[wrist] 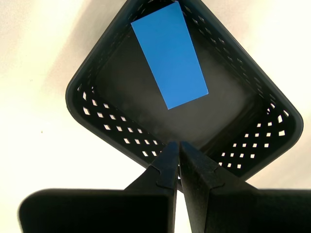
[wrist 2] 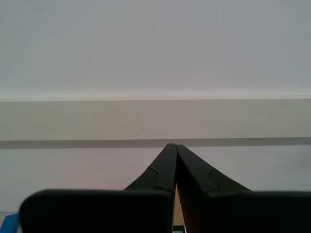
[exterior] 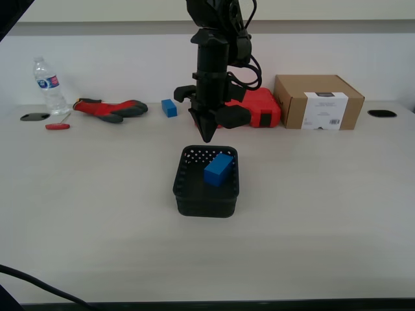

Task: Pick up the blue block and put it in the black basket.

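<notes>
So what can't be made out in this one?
- Red tool case, exterior view: partly hidden behind my first hand.
- Bottle label, exterior view: too small to read.
- My second hand, second wrist view: faces a bare wall; where it sits near the black basket is unknown.

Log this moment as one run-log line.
block: in basket, leaning on wall | first gripper: shut, empty, above basket | second gripper: shut, empty, facing wall | status: placed

Arm [exterior: 214, 39]: upper part cut off by exterior view's top edge.
Red case [exterior: 262, 107]: partly hidden behind the arm.
Box label [exterior: 326, 110]: print too small to read.
</notes>
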